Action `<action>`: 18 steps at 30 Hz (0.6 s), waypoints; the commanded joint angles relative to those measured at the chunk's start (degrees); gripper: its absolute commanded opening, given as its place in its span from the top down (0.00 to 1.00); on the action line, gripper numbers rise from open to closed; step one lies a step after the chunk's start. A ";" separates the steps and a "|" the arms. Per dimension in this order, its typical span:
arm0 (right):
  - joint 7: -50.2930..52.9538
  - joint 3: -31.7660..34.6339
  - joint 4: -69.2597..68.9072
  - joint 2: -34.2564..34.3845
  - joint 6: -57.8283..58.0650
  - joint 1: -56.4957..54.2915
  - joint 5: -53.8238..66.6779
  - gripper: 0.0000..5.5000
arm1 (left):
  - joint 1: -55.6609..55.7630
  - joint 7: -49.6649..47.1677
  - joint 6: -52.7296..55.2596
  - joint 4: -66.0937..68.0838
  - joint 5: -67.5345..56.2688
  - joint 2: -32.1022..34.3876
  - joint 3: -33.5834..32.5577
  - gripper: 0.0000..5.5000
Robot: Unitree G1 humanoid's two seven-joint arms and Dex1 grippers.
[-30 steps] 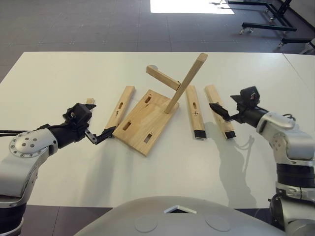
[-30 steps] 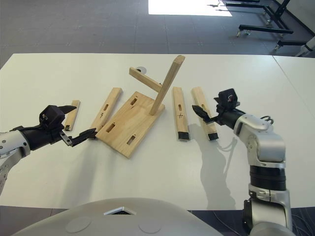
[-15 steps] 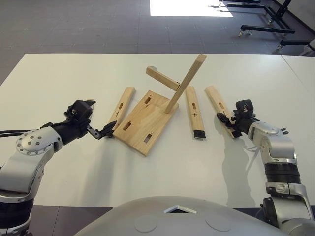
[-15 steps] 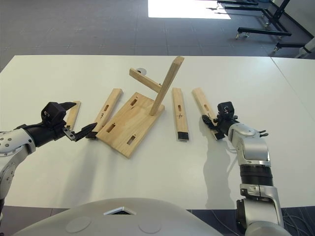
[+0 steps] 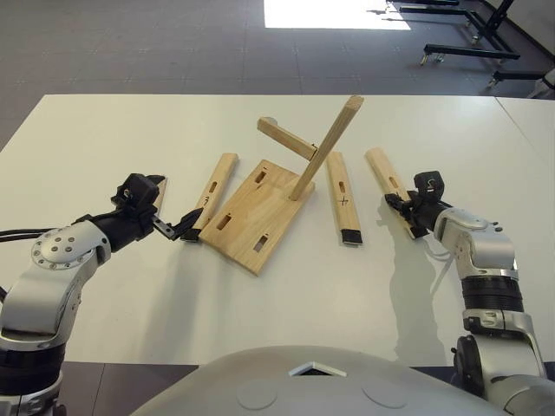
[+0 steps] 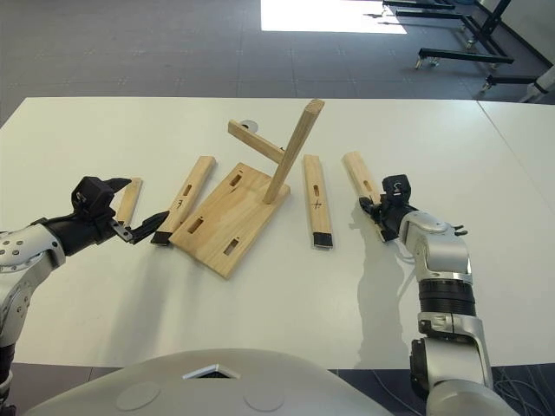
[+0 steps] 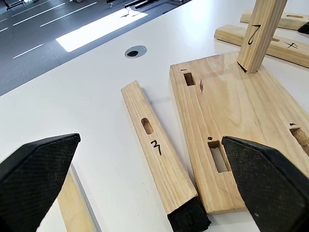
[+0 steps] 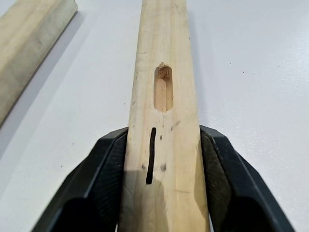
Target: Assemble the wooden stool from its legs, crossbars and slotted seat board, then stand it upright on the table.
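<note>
The slotted seat board (image 5: 253,215) lies flat mid-table. One leg (image 5: 328,147) stands tilted in it, with a crossbar (image 5: 286,137) joined to it. A leg marked 3 (image 5: 213,189) lies left of the board, and another leg (image 5: 342,198) lies to its right. My left gripper (image 5: 178,230) is open beside the black-capped near end of the marked leg (image 7: 155,145). My right gripper (image 5: 402,208) is shut on the near end of the rightmost leg (image 5: 384,176); both fingers (image 8: 110,164) press on that leg's sides (image 8: 164,101). A short crossbar (image 6: 128,199) lies at the far left.
The white table (image 5: 104,130) has open surface in front of the parts and on both sides. A round grommet hole (image 7: 135,50) sits behind the board. The table's right edge lies beyond my right arm.
My right gripper has come down from above the table onto the rightmost leg's near end and shut on it. My left gripper has edged toward the back of the table.
</note>
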State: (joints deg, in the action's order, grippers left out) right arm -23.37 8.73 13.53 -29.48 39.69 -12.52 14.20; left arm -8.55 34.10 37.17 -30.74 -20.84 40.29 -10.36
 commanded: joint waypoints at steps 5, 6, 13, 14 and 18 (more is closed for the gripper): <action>-6.13 7.47 13.74 -9.70 -3.80 -24.85 3.17 0.63 | 17.91 -1.48 12.91 10.52 -30.27 -4.16 -20.45 0.02; -7.22 7.78 15.42 -10.49 -4.79 -28.82 3.60 0.63 | 21.03 -1.43 13.98 12.63 -34.06 -3.49 -22.30 0.02; -23.21 9.79 23.92 -7.66 -0.43 -61.51 16.12 0.63 | 50.35 -1.06 17.78 28.38 -46.95 -0.18 -20.12 0.02; -24.98 10.18 24.21 -6.50 1.60 -64.48 18.35 0.63 | 54.02 -1.25 17.84 29.36 -47.99 -0.99 -19.17 0.02; -30.08 11.64 28.16 -2.52 9.33 -74.48 25.50 0.63 | 66.13 -1.39 17.77 31.51 -53.17 -6.01 -15.38 0.02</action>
State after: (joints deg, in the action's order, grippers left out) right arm -51.74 19.76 40.08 -33.48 45.79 -83.21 37.14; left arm 52.82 33.09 54.48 -0.30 -71.59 36.45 -27.28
